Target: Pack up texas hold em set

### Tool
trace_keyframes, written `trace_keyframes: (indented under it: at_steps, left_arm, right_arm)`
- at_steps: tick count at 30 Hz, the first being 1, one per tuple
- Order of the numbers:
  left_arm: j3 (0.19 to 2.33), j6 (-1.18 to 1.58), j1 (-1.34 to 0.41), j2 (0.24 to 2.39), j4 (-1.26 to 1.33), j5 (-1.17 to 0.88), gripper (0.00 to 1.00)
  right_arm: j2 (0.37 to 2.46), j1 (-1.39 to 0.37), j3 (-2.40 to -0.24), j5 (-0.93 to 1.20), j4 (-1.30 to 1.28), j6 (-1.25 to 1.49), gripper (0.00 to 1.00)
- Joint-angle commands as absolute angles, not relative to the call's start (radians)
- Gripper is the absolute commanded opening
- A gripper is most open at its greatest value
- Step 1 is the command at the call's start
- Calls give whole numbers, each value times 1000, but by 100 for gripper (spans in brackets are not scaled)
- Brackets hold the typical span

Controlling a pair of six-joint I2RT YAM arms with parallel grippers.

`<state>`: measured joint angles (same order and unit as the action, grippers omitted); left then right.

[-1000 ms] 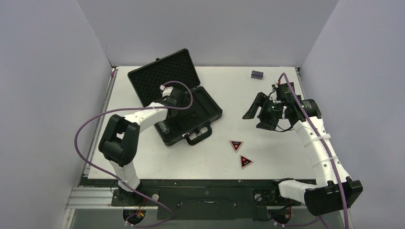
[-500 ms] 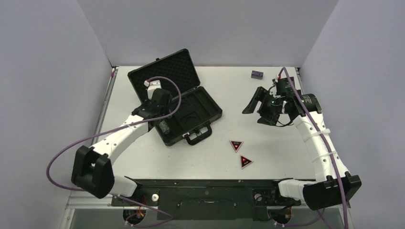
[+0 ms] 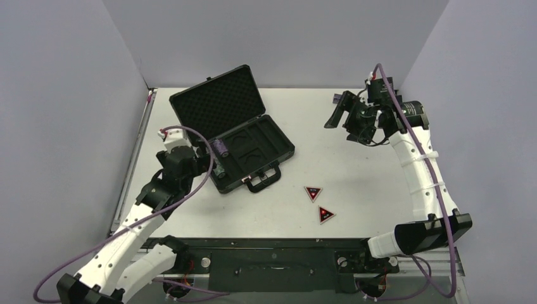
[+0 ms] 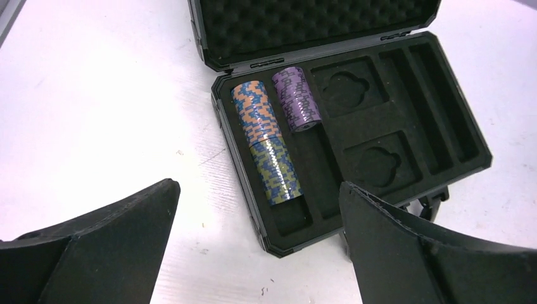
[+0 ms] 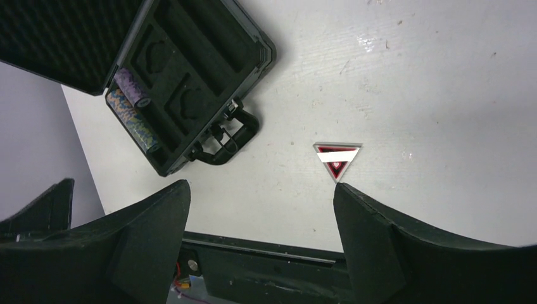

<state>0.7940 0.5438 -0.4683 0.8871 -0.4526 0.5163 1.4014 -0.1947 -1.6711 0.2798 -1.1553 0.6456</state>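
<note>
Left end effector backed off briefcase, released; right end effector spread; chip stacks lie lengthwise, hinge-to-handle.

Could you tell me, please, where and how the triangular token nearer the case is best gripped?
The token lies flat on the table with nothing touching it, so only its thin rim offers a hold. I would come straight down from above, one claw finger on its straight far edge, the other at its near tip.

Noted open briefcase with three chip stacks lying in foam slots: two end to end, purple stack alongside. Recorded left gripper spread wide, empty.
</note>
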Motion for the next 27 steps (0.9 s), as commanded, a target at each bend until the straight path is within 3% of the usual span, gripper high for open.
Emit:
trace_keyframes:
  at_steps: [1,7,16,27]
  left_arm:
    - [737,551,-463,747,-458,489,96]
    - [641,565,-463,587,-476,439,96]
    - [577,574,-474,412,-557,396,96]
    - [588,513,-475,437,-590,428,96]
  right_arm:
    - [1486,-183,-1783,210,-1212,604,79]
    - [1609,-155,-1937,132,-1259,652,79]
    - [1685,-112,-1898,16,-1101,1023,84]
    - [1951,-79,-2051,-104,-1045,1442,86]
